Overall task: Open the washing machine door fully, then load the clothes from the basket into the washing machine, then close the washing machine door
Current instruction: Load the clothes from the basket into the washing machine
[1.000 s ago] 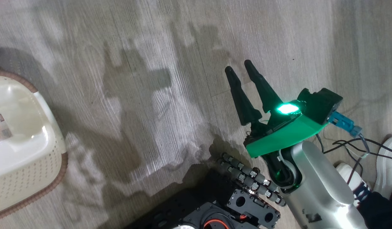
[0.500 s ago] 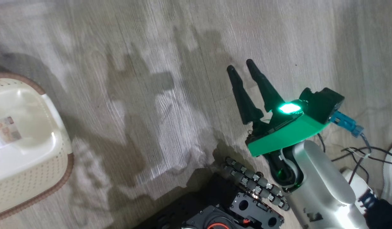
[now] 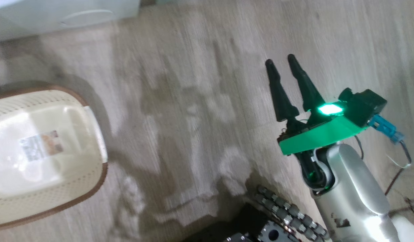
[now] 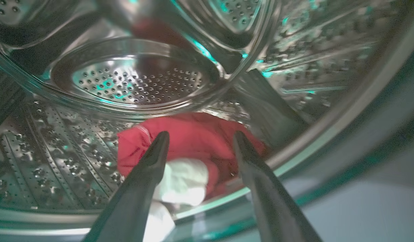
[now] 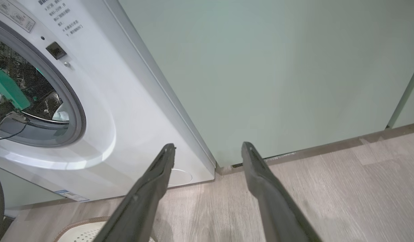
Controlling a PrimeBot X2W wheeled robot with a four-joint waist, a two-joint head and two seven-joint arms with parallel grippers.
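Wood floor (image 3: pixel 200 101), basket (image 3: pixel 42 97) well left of right fingers (image 3: pixel 282 97) | right fingers spread, empty, above floor | left fingers (image 4: pixel 146 174) spread inside washing machine drum (image 4: pixel 139 77), gripping nothing | red clothes (image 4: pixel 193 131) lying in drum just beyond their tips

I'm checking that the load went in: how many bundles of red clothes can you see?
1: the clothes lie in the drum of the washing machine, in front of the open left gripper. Separate red garments within the bundle cannot be told apart.

The head view turns leftward. More of the cream-white perforated plastic basket (image 3: pixel 32 101) shows, and the white washing machine (image 3: pixel 66 13) enters at top.
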